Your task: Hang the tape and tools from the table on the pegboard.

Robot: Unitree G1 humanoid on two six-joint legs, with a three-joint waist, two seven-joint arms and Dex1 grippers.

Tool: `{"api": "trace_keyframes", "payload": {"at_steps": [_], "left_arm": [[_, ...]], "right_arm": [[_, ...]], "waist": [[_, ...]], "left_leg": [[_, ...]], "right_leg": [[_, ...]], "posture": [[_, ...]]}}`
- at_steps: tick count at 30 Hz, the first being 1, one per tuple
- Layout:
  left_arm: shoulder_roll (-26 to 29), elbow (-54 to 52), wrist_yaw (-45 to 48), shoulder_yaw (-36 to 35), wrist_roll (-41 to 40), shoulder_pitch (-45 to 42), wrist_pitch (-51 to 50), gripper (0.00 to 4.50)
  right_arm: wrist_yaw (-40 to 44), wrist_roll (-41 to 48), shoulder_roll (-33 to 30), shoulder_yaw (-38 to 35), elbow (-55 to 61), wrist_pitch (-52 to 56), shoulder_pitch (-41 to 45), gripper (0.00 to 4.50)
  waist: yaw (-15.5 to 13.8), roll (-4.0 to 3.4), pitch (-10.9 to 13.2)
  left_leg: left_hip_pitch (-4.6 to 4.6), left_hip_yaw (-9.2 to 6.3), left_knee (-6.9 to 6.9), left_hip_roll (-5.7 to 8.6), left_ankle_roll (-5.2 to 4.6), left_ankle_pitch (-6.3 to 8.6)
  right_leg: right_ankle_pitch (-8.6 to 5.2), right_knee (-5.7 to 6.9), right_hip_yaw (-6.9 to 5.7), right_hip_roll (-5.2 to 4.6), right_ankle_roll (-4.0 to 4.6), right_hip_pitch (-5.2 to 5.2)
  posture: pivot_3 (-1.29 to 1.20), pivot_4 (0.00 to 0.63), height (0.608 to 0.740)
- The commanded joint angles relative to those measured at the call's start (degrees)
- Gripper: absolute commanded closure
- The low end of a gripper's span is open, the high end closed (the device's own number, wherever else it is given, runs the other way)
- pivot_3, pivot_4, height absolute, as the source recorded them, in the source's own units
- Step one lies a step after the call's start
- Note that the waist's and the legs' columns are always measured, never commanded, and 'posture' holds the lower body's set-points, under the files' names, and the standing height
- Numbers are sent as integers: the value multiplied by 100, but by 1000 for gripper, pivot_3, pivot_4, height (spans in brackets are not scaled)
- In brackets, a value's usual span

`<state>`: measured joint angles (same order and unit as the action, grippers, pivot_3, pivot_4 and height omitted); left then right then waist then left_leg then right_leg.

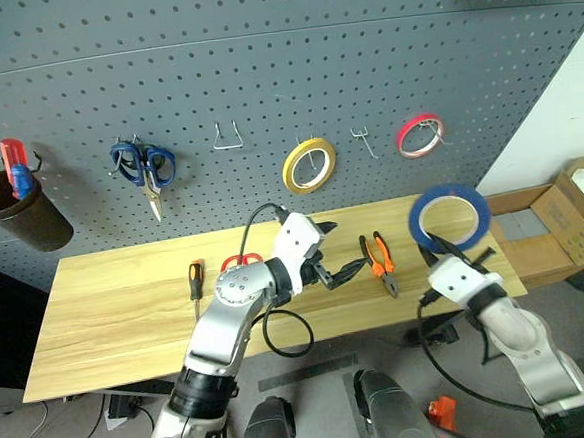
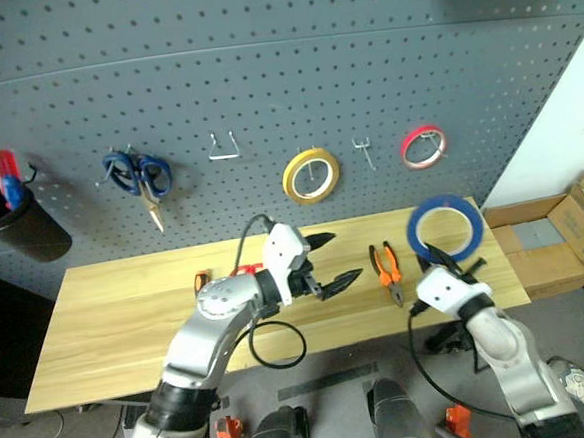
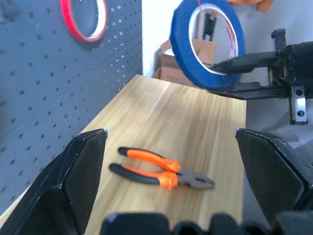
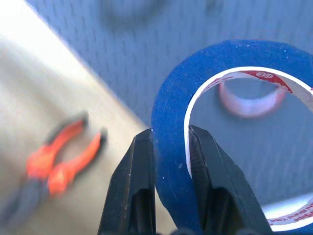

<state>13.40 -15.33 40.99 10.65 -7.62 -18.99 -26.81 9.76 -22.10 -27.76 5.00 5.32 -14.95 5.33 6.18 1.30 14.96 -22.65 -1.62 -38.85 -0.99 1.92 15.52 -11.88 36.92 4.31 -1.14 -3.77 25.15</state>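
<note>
Right tool is clamped on the one blue tape, its two black fingers pinching the ring's lower edge from outside and inside; the roll stands upright in the air over the right end of the desk, in front of the lower part of the pegboard. Left tool hovers over the middle of the desk with its two fingers spread wide and nothing between them, pointing toward the right tool. Three tools lie on the desk: one pair of orange-and-black pliers just right of the left tool, one screwdriver toward the left, and one pair of red-handled scissors, mostly hidden behind the left arm so that little more than the red loops shows. On the pegboard hang two rolls of tape, one yellow roll and one red-pink roll, along with one pair of blue-handled scissors. Between these hang two bare metal hooks, one wide wire loop and one small hook between the two rolls. One dark cup is mounted at the far left of the board, with red and blue handles sticking out of it. One open cardboard box sits past the right end of the desk.
</note>
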Motion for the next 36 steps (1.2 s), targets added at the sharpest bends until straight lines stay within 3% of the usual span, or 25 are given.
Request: {"api": "trace_keyframes", "payload": {"at_steps": [1, 15, 26, 36], "left_arm": [[-12, -451, -289, -99, -118, -13, -127, 0], [-3, -107, -914, -127, 12, -306, 260, 0], [61, -72, -811, -36, -75, -315, 243, 0], [36, -126, -794, 54, -97, -280, 162, 0]], "right_arm": [[-241, -128, 35, 52, -319, -457, 448, 4074], [-304, -122, -145, 285, -1948, -1755, 1723, 4074], [1775, 1260, -104, 834, -3508, -2674, 2775, 4074], [2116, 1324, -144, 720, -4940, -2917, 3614, 4074]], "waist": [[-7, 27, -39], [-146, 43, -287], [-141, 45, -301], [-143, 44, -302]], "left_leg": [[0, -7, 0, 5, -4, -9], [-2, -24, 6, 16, -13, -17], [88, -28, 3, 18, -22, -22], [87, -35, 7, 18, -22, -22]], "right_leg": [[3, 2, 0, 0, 1, -3], [27, 0, -4, -6, 36, -12], [18, -5, -4, -5, 15, -106], [32, -3, -7, -5, 39, -104]], "posture": [[-90, 149, 740], [-21, 108, 740], [-4, 110, 740], [-2, 121, 740]]}}
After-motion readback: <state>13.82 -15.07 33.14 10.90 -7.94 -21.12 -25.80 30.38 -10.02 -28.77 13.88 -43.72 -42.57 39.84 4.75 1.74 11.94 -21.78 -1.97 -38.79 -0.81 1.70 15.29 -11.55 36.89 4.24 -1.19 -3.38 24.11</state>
